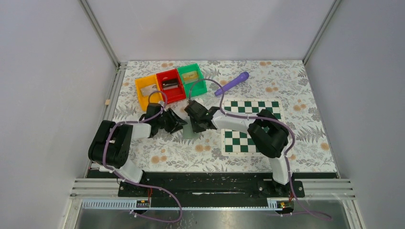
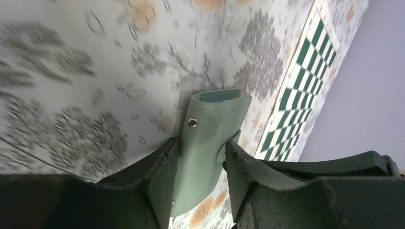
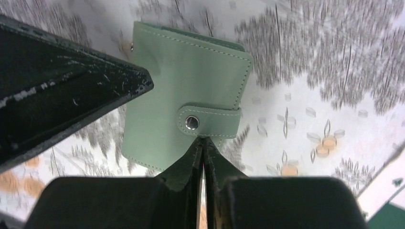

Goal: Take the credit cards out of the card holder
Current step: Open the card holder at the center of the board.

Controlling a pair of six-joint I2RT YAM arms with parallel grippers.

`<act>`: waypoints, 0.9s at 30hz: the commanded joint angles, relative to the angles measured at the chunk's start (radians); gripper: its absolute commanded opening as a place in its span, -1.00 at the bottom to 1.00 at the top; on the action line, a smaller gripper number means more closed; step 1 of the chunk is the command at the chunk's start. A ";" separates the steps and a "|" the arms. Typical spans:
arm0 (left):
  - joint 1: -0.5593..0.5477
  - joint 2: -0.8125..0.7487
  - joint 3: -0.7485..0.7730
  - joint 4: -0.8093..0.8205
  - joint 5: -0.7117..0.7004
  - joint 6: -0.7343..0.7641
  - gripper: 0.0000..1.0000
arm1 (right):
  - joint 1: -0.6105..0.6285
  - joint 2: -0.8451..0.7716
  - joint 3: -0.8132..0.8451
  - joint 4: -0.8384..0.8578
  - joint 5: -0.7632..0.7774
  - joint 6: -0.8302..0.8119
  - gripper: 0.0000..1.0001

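Observation:
The card holder (image 1: 192, 132) is folded shut, pale green outside, its snap strap (image 3: 210, 121) fastened. It lies flat on the floral table between the two arms. My left gripper (image 1: 180, 125) is shut on it, one finger on each side (image 2: 203, 143). My right gripper (image 1: 198, 125) has its jaws pressed together, the tips (image 3: 204, 141) by the edge of the strap. The holder's front face (image 3: 186, 76) shows in the right wrist view. The credit cards are hidden inside the holder.
Orange (image 1: 149, 91), red (image 1: 170, 85) and green (image 1: 192, 78) bins stand at the back. A purple tool (image 1: 232, 83) lies behind the green-and-white chessboard (image 1: 248, 125), which sits right of the holder. The left gripper's finger (image 3: 71, 95) crosses the right wrist view.

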 commanded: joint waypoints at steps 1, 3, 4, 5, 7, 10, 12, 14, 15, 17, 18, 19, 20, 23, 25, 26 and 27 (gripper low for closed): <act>-0.060 -0.074 -0.062 -0.018 0.004 -0.008 -0.19 | 0.018 -0.149 -0.158 0.080 -0.101 0.046 -0.85; -0.080 -0.109 -0.080 -0.021 0.003 -0.016 -0.20 | 0.019 -0.191 -0.209 0.090 -0.106 0.057 -0.83; -0.084 -0.122 -0.087 -0.023 0.005 -0.021 -0.20 | 0.019 -0.215 -0.224 0.090 -0.110 0.060 -0.80; -0.085 -0.137 -0.097 -0.018 0.010 -0.032 -0.21 | 0.019 -0.231 -0.234 0.086 -0.113 0.061 -0.76; -0.085 -0.171 -0.117 -0.007 0.014 -0.052 -0.21 | 0.018 -0.257 -0.233 0.067 -0.101 0.067 -0.51; -0.085 -0.209 -0.113 -0.037 -0.005 -0.047 -0.21 | 0.019 -0.270 -0.203 0.018 -0.060 0.081 -0.32; -0.082 -0.220 -0.098 -0.082 -0.027 -0.026 -0.22 | 0.019 -0.263 -0.180 -0.006 -0.038 0.092 -0.29; -0.067 -0.228 -0.101 -0.108 -0.041 -0.014 -0.21 | 0.020 -0.250 -0.161 -0.017 -0.024 0.110 -0.26; -0.054 -0.237 -0.113 -0.105 -0.042 -0.015 -0.22 | 0.020 -0.241 -0.154 -0.019 -0.018 0.117 -0.25; -0.021 -0.264 -0.149 -0.087 -0.047 -0.021 -0.21 | 0.023 -0.223 -0.132 -0.031 0.002 0.122 -0.25; -0.002 -0.280 -0.162 -0.088 -0.052 -0.023 -0.21 | 0.025 -0.213 -0.120 -0.038 0.016 0.123 -0.25; 0.011 -0.299 -0.174 -0.091 -0.064 -0.021 -0.20 | 0.027 -0.203 -0.109 -0.046 0.027 0.124 -0.24; 0.023 -0.318 -0.183 -0.096 -0.078 -0.019 -0.20 | 0.029 -0.191 -0.096 -0.055 0.037 0.124 -0.23; 0.037 -0.369 -0.195 -0.111 -0.101 -0.013 -0.18 | 0.036 -0.155 -0.057 -0.083 0.064 0.118 -0.23; 0.037 -0.385 -0.195 -0.120 -0.105 -0.010 -0.17 | 0.041 -0.125 -0.026 -0.104 0.083 0.112 -0.23; 0.037 -0.385 -0.192 -0.123 -0.103 -0.007 -0.16 | 0.042 -0.105 -0.007 -0.118 0.089 0.110 -0.23; 0.037 -0.383 -0.189 -0.125 -0.099 -0.005 -0.16 | 0.043 -0.085 0.013 -0.136 0.093 0.106 -0.23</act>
